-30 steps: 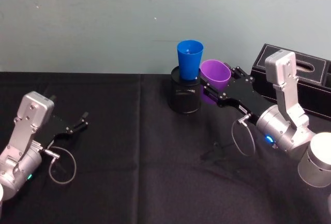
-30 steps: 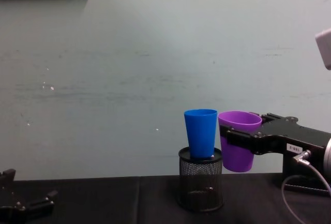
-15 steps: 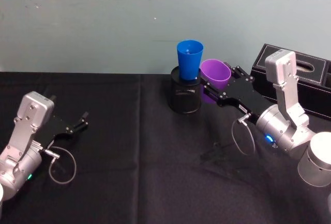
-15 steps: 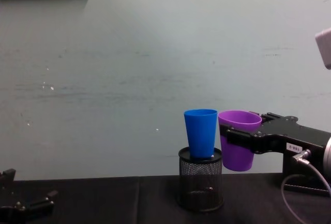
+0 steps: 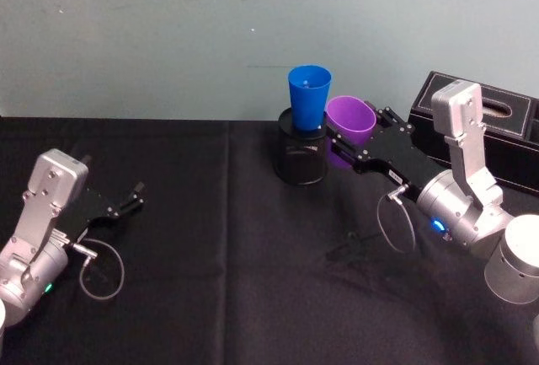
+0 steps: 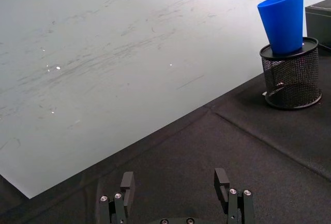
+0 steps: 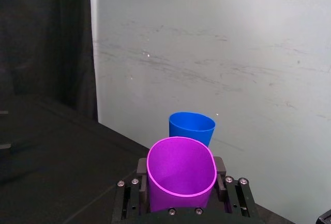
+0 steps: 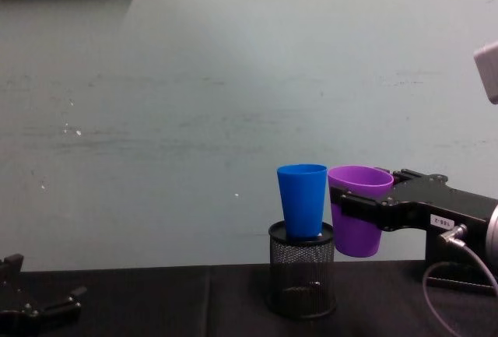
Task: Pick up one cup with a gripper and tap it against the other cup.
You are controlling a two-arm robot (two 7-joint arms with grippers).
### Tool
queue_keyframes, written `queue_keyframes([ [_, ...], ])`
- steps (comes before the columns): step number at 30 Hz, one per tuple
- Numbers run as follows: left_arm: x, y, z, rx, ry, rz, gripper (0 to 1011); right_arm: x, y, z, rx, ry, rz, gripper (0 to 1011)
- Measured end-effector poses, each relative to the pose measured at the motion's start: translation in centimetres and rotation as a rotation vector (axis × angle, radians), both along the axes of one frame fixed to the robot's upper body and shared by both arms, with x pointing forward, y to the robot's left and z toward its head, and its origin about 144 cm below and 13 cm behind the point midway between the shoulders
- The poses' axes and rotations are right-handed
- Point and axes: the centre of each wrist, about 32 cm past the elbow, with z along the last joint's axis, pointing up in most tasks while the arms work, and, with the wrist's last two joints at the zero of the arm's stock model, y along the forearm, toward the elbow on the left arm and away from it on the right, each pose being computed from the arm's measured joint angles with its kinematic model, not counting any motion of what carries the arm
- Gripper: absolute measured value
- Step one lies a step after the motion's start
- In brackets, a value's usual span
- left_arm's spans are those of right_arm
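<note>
Even, fairly bright light washes the pale wall [image 8: 156, 119] and blue cup [image 5: 308, 95], while the black tablecloth [image 5: 236, 264] lies dim.

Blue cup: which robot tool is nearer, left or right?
Right. The right tool, shut on the purple cup, holds it close beside the blue cup on the mesh pen holder. The open left tool sits far off to its left.

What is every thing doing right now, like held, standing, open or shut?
purple cup: held in the air, mouth up
blue cup: upright on the mesh pen holder
mesh pen holder: standing on the table
right gripper: shut on the purple cup
left gripper: open, empty
</note>
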Motion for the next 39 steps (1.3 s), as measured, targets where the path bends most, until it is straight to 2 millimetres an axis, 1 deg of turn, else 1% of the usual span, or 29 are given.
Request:
queue_keyframes([
  [31, 0.0, 0.0, 0.0, 0.0, 0.0, 0.0, 1012, 0.0, -0.04, 0.02, 0.003, 0.0, 0.001, 738],
  [39, 0.0, 0.0, 0.0, 0.0, 0.0, 0.0, 1011, -0.66, -0.62, 0.15, 0.028, 0.005, 0.039, 739],
])
